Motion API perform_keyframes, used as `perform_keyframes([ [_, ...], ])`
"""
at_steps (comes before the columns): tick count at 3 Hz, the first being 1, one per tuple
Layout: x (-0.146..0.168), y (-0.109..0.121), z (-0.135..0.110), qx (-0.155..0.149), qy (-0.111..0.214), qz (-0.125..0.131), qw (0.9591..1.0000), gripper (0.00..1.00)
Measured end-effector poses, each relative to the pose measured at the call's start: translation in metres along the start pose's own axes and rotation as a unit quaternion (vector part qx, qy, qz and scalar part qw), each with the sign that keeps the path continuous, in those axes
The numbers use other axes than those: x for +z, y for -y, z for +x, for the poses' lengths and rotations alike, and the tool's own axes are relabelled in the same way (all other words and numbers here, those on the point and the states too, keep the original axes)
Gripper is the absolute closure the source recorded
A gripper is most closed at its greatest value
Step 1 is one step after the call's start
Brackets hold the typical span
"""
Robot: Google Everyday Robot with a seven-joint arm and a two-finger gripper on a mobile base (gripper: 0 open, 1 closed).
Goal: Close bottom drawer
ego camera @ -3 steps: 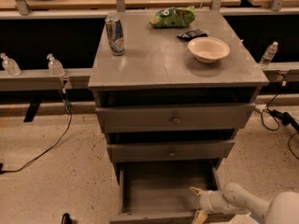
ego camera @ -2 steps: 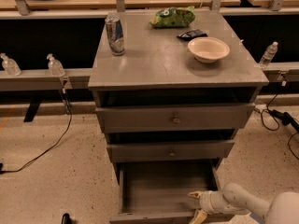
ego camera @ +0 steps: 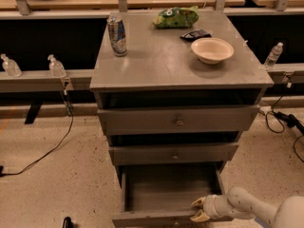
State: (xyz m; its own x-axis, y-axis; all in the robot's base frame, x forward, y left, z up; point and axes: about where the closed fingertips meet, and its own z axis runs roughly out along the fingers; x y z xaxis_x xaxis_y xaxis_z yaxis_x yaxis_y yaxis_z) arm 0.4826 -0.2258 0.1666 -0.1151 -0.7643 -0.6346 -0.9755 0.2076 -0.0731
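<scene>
Low at the bottom right of the frame, the tool (ego camera: 199, 209), its fingers apart, sits at the front panel of the bottom drawer (ego camera: 166, 192). The drawer stands pulled out at lower centre, so the tool is probably placed to push it in. Farther up, the desk (ego camera: 156, 68) carries a can (ego camera: 117, 34) and a bowl (ego camera: 212, 49).

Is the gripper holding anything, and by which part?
Nothing is held. The gripper sits open at the right end of the bottom drawer, by its front panel; whether it touches the panel cannot be told.
</scene>
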Motion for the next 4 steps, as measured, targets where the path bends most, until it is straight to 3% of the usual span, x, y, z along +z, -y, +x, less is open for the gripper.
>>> perform_keyframes([
  [1, 0.0, 0.0, 0.0, 0.0, 0.0, 0.0, 1.0, 0.6],
  [2, -0.007, 0.015, -0.023, -0.023, 0.008, 0.011, 0.9996, 0.36],
  [3, -0.007, 0.015, -0.023, -0.023, 0.008, 0.011, 0.9996, 0.14],
  [4, -0.023, 0.028, -0.063, -0.06, 0.028, 0.024, 0.9975, 0.0],
])
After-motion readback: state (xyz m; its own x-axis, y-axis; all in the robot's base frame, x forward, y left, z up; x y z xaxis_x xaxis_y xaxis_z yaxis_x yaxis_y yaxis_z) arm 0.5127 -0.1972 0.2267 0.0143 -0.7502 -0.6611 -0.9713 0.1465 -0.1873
